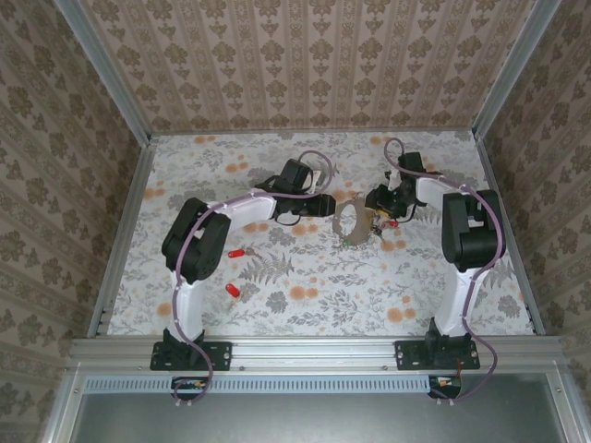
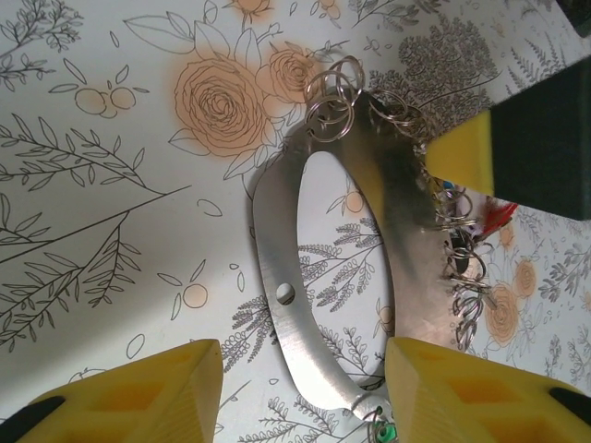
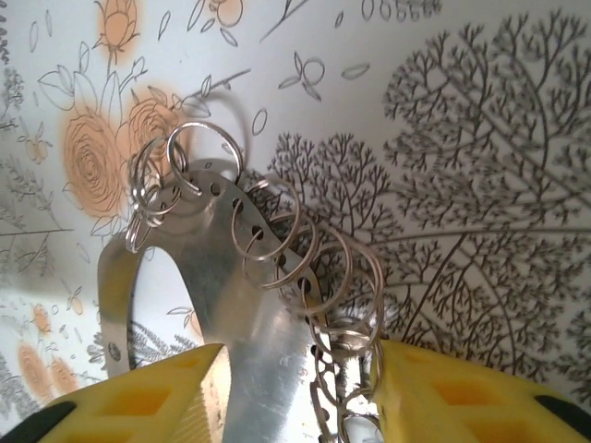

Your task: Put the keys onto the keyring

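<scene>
Just right of centre in the top view, the keyring (image 1: 340, 224) sits on the table (image 1: 443, 286) between the tips of the left arm (image 1: 199, 240) and the right arm (image 1: 471, 231). Up close it is a flat oval metal band with punched holes, and a row of small split rings (image 3: 277, 245) hangs along one side.

In the right wrist view, the right jaws are part open over the band and its rings, a yellow pad (image 3: 138, 397) to each side. In the left wrist view, the left jaws straddle the band's lower end and are closing. One pad (image 2: 471, 388) is against the metal, while bare table shows between the band and the other pad (image 2: 129, 392).

Two red keys (image 1: 238, 252) (image 1: 233, 290) lie loose at the lower left of the top view, well apart from the keyring. A red scrap (image 2: 499, 217) and a green scrap (image 2: 383, 431) show at the band's edge. I cannot tell whether these are keys already threaded.

The step in hand appears to be taking hold of the keyring with both arms, before any loose key is brought over. Next, one arm would probably have to hold the keyring while the other reaches for the nearer red key. That calls for a fine pinch on a very small, flat thing, then lining its hole up with the end of a split ring.
</scene>
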Tool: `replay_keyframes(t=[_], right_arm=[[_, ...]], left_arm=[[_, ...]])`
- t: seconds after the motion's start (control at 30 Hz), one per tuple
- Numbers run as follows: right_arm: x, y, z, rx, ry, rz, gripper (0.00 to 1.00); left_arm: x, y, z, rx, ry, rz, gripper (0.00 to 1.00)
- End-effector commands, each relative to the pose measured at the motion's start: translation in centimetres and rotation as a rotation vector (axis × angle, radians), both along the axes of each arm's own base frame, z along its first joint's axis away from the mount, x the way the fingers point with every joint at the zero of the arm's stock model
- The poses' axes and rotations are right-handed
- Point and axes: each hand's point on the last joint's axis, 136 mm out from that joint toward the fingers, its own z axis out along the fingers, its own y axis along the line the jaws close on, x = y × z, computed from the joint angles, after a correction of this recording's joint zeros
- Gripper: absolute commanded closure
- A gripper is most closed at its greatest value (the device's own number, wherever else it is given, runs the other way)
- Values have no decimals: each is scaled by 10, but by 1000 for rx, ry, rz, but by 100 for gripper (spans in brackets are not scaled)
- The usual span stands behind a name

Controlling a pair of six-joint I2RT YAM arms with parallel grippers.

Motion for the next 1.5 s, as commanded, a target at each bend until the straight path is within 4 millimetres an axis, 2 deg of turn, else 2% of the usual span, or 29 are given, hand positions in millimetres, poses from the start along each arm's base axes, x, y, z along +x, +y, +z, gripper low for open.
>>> replay_keyframes(t=[0.0, 0.2, 0.4, 0.57, 0.83, 1.1, 1.27, 1.47], right_arm=[[-29, 15, -1, 79, 51, 23, 56], [-36, 30, 11, 188, 40, 48, 55], [-26, 14, -5, 89, 57, -18, 53], [-16, 7, -6, 60, 44, -48, 54], [-20, 32, -11, 196, 99, 15, 61], [-21, 46, -7, 292, 71, 69, 62], [-20, 50, -5, 328, 59, 79, 68], [-15, 41, 6, 312, 22, 49, 80]], left_arm=[[-2, -3, -8, 5, 50, 3, 49], [-3, -7, -17, 4, 75, -14, 53], [-1, -9, -21, 14, 82, -14, 57], [-3, -13, -29, 11, 111, -28, 61], [-9, -19, -47, 2, 165, -44, 65], [-12, -19, -62, 19, 190, -44, 67], [-11, -18, -61, 25, 182, -39, 67], [-6, -11, -51, 38, 144, -11, 64]])
